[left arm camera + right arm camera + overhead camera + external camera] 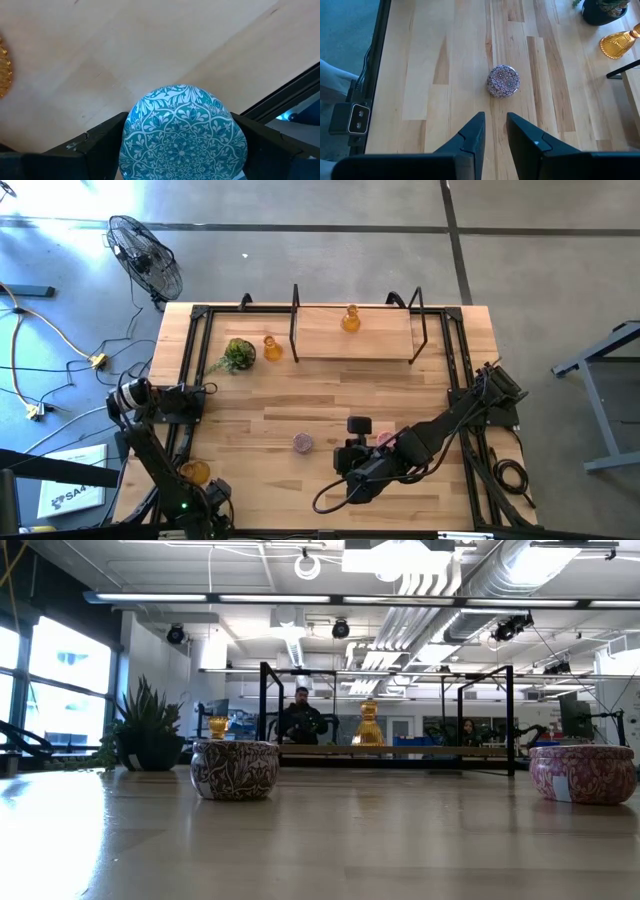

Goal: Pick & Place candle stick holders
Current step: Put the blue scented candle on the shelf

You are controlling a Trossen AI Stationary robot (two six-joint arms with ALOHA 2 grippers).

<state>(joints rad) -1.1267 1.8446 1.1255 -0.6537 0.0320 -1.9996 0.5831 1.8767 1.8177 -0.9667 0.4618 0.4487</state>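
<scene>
Left hand clamped on the blue holder; right hand hung empty over the desk.

At the desk's near-left corner the left hand gripped the blue holder, an amber one just beside it. Farther back stood the plant and an amber holder; another sat on the rack. The lilac holder lay mid-desk, ahead of the right hand, whose fingers stood slightly apart. The pink holder lay beside that arm.
</scene>
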